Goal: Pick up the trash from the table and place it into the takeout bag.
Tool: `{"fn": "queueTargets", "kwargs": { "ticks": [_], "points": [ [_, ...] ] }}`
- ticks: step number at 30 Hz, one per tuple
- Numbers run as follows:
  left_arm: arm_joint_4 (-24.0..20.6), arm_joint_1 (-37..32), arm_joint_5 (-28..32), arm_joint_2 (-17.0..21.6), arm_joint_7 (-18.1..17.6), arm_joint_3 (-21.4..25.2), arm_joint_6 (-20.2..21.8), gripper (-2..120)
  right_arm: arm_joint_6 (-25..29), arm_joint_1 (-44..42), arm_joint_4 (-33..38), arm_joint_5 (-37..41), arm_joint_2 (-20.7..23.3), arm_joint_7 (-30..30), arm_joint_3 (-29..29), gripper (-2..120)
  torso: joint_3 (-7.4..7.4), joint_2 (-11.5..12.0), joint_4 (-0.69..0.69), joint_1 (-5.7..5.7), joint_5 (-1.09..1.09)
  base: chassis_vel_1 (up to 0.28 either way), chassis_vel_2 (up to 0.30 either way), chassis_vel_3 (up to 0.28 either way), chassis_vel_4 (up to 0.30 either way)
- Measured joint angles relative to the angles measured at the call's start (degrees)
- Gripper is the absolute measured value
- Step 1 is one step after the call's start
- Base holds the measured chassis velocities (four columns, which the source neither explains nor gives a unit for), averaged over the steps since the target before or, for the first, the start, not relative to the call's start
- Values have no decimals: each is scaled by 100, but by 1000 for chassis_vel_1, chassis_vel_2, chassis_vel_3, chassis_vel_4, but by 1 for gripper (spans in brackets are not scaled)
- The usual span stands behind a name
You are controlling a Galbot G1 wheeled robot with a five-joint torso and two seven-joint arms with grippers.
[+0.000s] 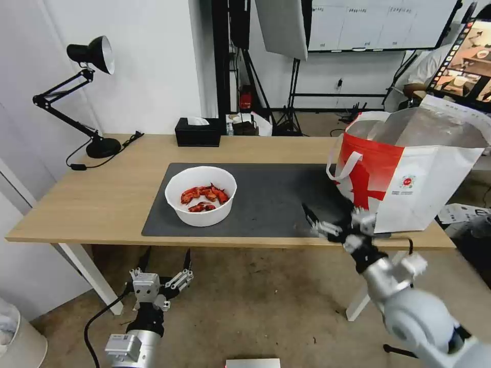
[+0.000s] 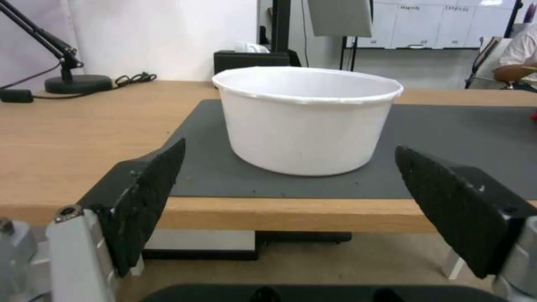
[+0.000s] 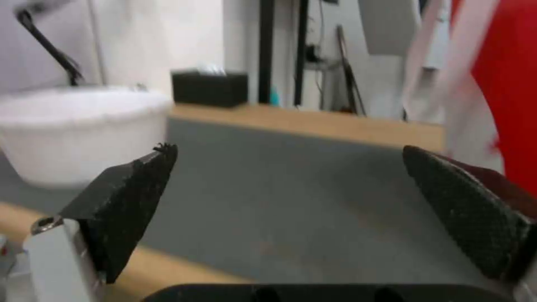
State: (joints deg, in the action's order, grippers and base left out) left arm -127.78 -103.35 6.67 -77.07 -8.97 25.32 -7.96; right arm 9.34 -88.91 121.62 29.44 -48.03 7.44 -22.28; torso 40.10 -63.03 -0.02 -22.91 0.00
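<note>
So the white round bowl of red shellfish scraps (image 1: 201, 195) sits on the dark grey mat (image 1: 266, 199). My left gripper (image 1: 164, 262) is held level in front of the table edge, higher than the table top, my right gripper (image 1: 327, 217) beside the red-and-white takeout bag (image 1: 409, 174), both spread wide, empty.

My wood table (image 1: 117, 199) fills the middle; on it lie a grey mat (image 1: 266, 204), lamp (image 1: 97, 145) upper left, black box (image 1: 198, 134).

Both arms silver-grey metal with rounded white joints. Left hand (image 1: 164, 260) and right hand (image 1: 332, 217) — black textured fingers (image 2: 147, 197), silver brackets with screws; black cable on left arm.
</note>
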Motion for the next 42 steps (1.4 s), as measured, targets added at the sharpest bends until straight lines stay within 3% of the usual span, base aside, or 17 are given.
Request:
{"fn": "queueTargets", "kwargs": {
  "ticks": [8, 42],
  "points": [
    [25, -14, -4, -4, 86, -11, 21, 100, 90, -179, -174, -134, -182, 102, 179, 100, 1, 0, 2, 0, 0, 0, 0, 0, 0],
    [142, 72, -51, -117, 116, -4, 28, 100, 39, 1, -525, 9, -256, 158, 638, 100, 1, 1, 2, -1, 0, 0, 0, 0, 0]
  ]
}}
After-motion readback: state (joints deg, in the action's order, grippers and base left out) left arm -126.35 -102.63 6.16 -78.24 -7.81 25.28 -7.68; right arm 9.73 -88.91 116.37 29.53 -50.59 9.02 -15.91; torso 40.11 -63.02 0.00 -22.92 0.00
